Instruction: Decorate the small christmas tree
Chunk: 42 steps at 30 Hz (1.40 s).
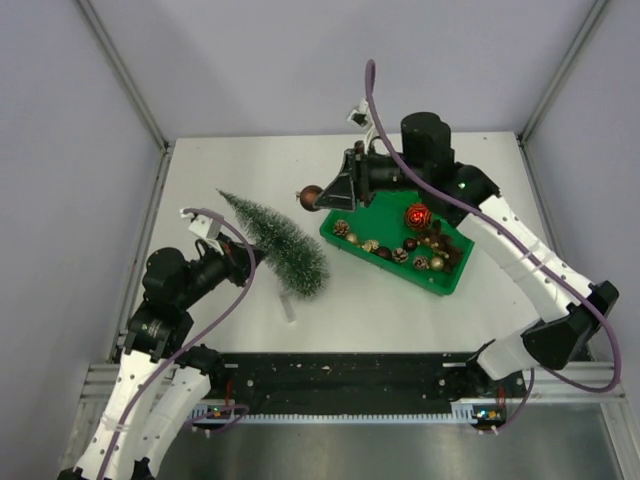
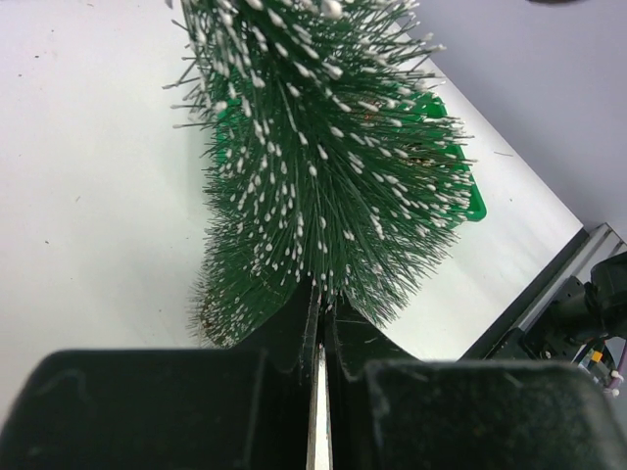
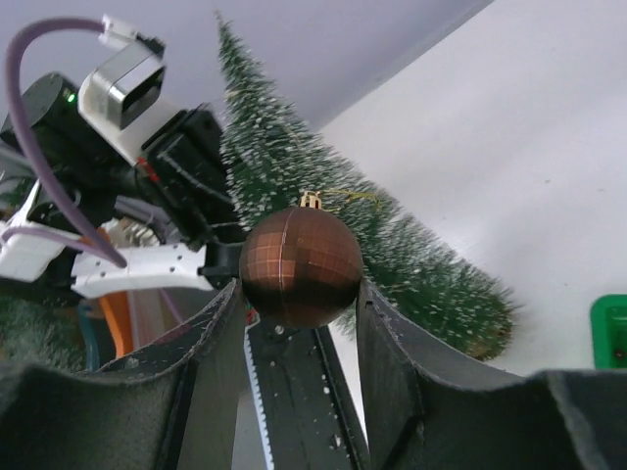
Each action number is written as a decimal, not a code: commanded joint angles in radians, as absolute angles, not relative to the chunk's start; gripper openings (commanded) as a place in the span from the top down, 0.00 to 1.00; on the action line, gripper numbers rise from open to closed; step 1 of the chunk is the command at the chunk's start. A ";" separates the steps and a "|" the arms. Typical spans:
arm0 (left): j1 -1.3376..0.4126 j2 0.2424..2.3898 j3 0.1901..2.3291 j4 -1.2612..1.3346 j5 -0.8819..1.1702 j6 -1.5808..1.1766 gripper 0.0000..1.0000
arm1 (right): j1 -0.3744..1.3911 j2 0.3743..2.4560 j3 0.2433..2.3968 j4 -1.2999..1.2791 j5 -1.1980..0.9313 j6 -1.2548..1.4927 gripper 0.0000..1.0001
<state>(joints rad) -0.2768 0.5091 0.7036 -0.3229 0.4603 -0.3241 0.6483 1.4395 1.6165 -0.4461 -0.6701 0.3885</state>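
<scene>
The small christmas tree (image 1: pixel 280 240) is a frosted dark green cone held slanted above the white table, tip to the far left. My left gripper (image 1: pixel 262 262) is shut on the bristles near its middle. In the left wrist view the fingertips (image 2: pixel 321 294) pinch into the tree (image 2: pixel 323 147). My right gripper (image 1: pixel 318 197) hovers just right of the tree, shut on a brown faceted ball ornament (image 1: pixel 312 197). The right wrist view shows that ball (image 3: pixel 301 266) wedged between both fingers, gold cap up, with the tree (image 3: pixel 392 255) behind it.
A green tray (image 1: pixel 380 264) right of the tree holds a red glitter ball (image 1: pixel 418 215), pine cones and small gold balls. A pale narrow piece (image 1: pixel 288 308) lies below the tree's wide end. Grey walls close in three sides.
</scene>
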 commanded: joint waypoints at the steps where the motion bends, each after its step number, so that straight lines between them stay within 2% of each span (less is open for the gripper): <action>1: -0.278 0.512 0.699 -0.262 0.482 -0.336 1.00 | 0.738 1.482 1.729 -0.537 -0.732 0.305 0.76; 21: -0.278 0.502 0.684 -0.255 0.535 -0.319 1.00 | 0.815 1.657 2.029 -0.810 -0.801 0.163 0.76; 29: -0.278 0.503 0.681 -0.247 0.557 -0.307 1.00 | 0.818 1.703 2.037 -0.816 -0.793 0.152 0.75; 42: -0.278 0.485 0.663 -0.249 0.609 -0.287 1.00 | 0.804 1.692 2.010 -0.841 -0.609 0.113 0.76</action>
<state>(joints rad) -0.2768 0.5014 0.6811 -0.2886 0.5690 -0.2996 0.8032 1.7367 1.9980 -0.8425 -0.6876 0.1410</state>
